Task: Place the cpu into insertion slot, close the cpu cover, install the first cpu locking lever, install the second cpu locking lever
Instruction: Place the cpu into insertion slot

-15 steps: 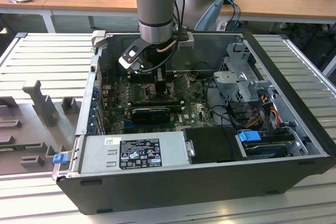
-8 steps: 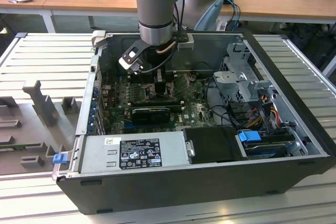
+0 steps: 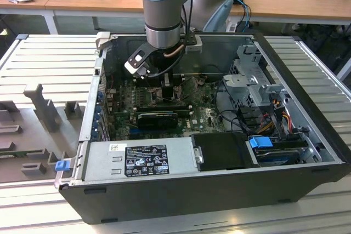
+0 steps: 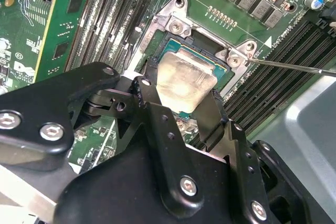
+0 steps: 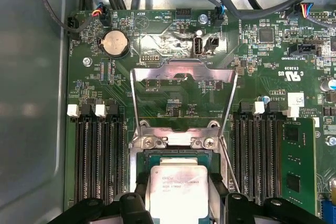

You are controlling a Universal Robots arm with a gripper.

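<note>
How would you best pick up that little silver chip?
By two opposite side edges, from straight above. The cpu is a thin flat square lying face-up at the slot, so only its edges offer grip; the gripper pinches it that way.

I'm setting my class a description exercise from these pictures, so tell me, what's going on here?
A pale blue and grey robot arm reaches into an open black computer case. Its black gripper is closed on the small square silver-beige cpu, holding it at the square dark insertion slot with the grey metal rim, on the green board. Whether the chip is fully seated cannot be told. The thin silvery cpu cover frame stands flipped open, not yet closed.
</note>
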